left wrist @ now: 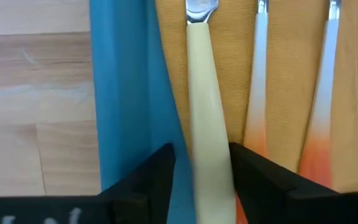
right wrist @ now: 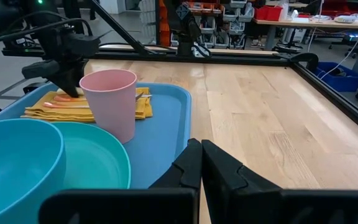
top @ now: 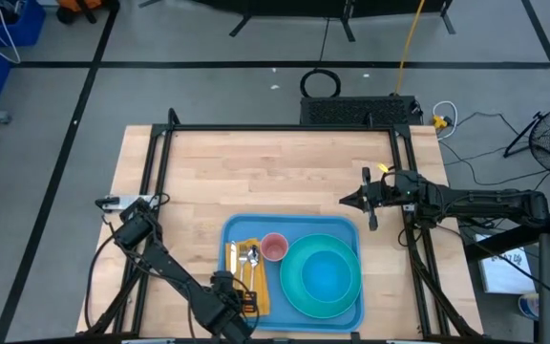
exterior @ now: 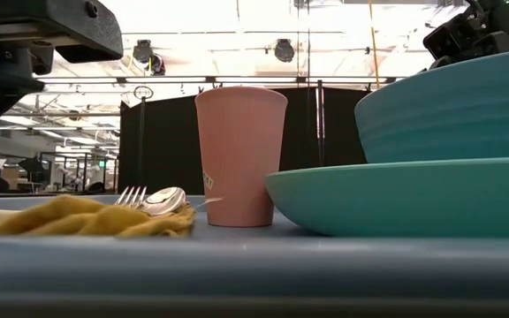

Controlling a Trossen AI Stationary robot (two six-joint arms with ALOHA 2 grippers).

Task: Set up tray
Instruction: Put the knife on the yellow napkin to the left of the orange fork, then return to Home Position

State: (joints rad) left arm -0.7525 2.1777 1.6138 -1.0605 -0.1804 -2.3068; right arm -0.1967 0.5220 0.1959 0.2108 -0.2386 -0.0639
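The light-blue tray [top: 304, 229] lies at the table's near edge. On it a yellow napkin [top: 261, 287] carries three utensils [top: 246, 258], next to a pink cup [top: 273, 247] and a teal bowl [top: 327, 277] sitting on a teal plate [top: 289, 287]. My left gripper [top: 235, 298] points down over the napkin's near end. It is open, with its fingers on either side of the cream handle [left wrist: 207, 124] of one utensil. My right gripper [top: 344, 201] is shut and hovers over bare wood just off the tray's far right corner. My left gripper comes from above with its fingers across the cream handle [left wrist: 211, 180] near its free end, which lies flat on the napkin [left wrist: 284, 74]. A strip of tray shows between one finger [left wrist: 157, 177] and the handle. Whether the other finger [left wrist: 253, 177] touches it, I cannot tell.
Two utensils with white-to-orange handles [left wrist: 257, 93] lie right beside the cream one. The tray rim [left wrist: 123, 93] runs along the napkin's left side. Bare wood stretches across the table's far half [top: 275, 172]. A black frame [top: 285, 127] borders the table.
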